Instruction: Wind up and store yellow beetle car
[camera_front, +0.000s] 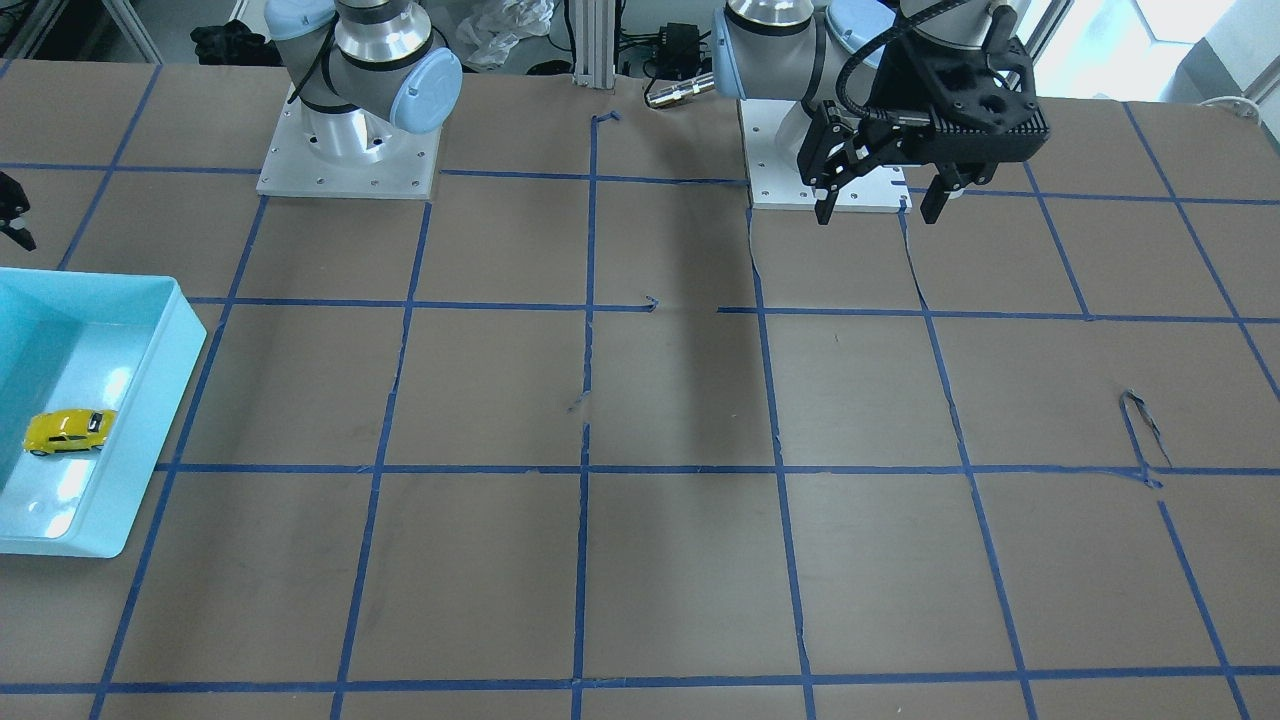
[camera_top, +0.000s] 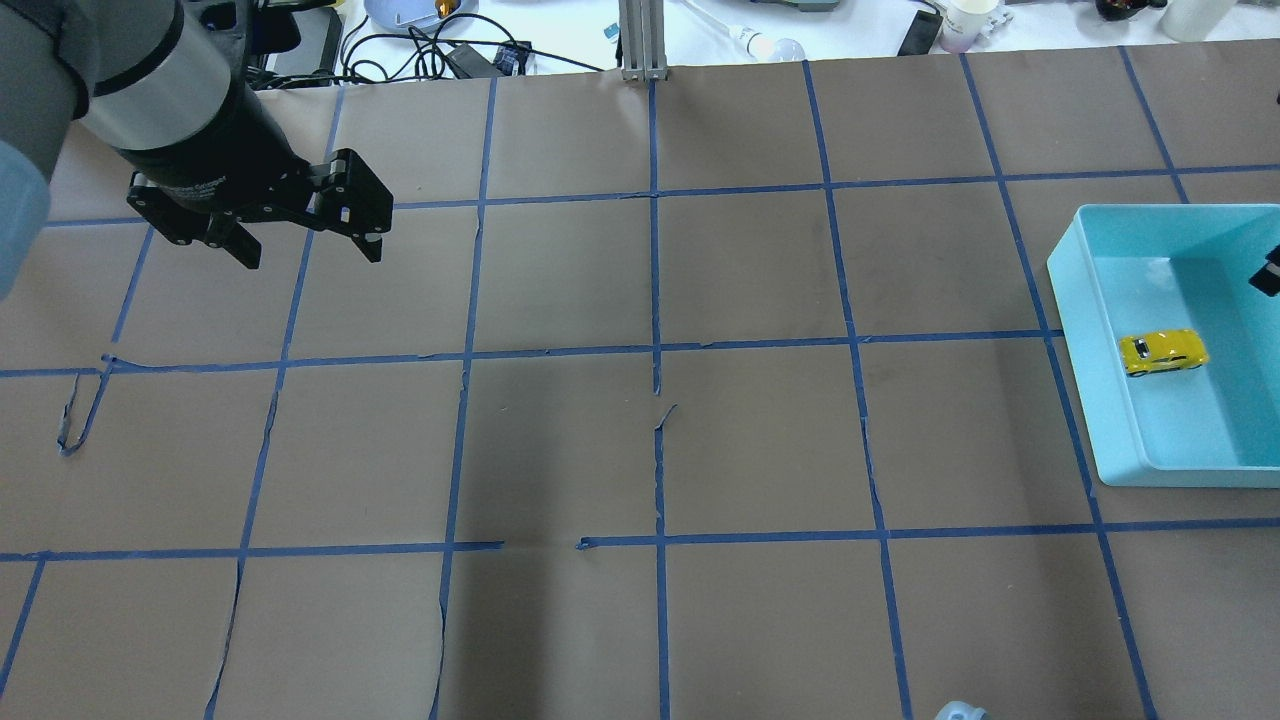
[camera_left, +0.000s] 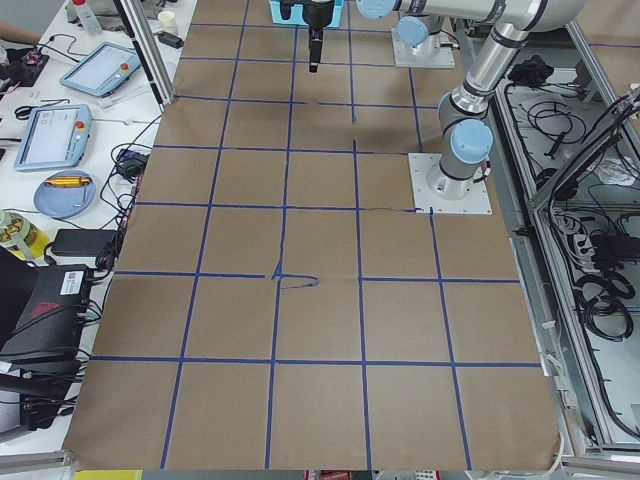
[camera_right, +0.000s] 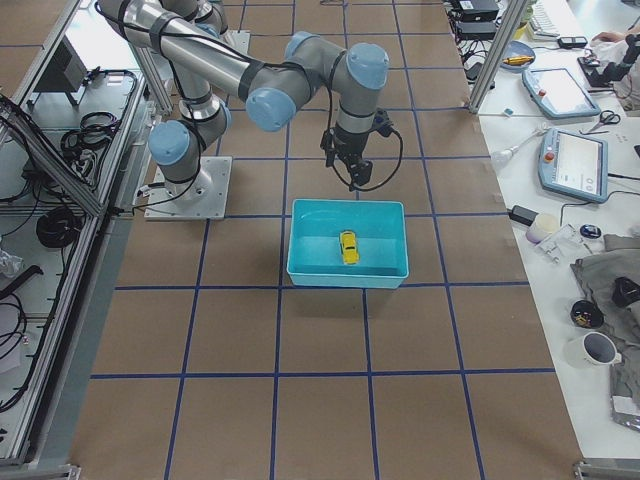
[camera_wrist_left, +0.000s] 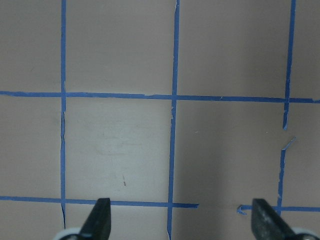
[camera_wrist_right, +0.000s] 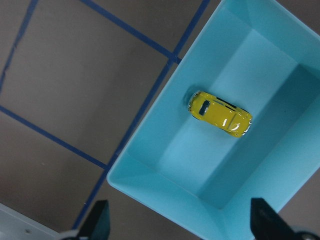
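Note:
The yellow beetle car (camera_front: 68, 431) lies on its wheels on the floor of a light-blue bin (camera_front: 180, 330) at the table's right end. The car (camera_top: 1162, 352) and the bin (camera_top: 1100, 380) also show in the overhead view. My right gripper (camera_wrist_right: 180, 220) is open and empty, high above the bin's (camera_wrist_right: 150, 150) robot-side edge, with the car (camera_wrist_right: 220, 113) in its view. In the right side view it (camera_right: 355, 175) hangs over the bin's back rim. My left gripper (camera_top: 311, 256) is open and empty above bare table on the far left, and it also shows in the front-facing view (camera_front: 878, 215).
Brown paper with a blue tape grid covers the table, torn in places (camera_top: 75, 420). The two arm bases (camera_front: 350, 150) stand at the robot's edge. Cables, a cup (camera_top: 965, 25) and tablets lie on the bench beyond the far edge.

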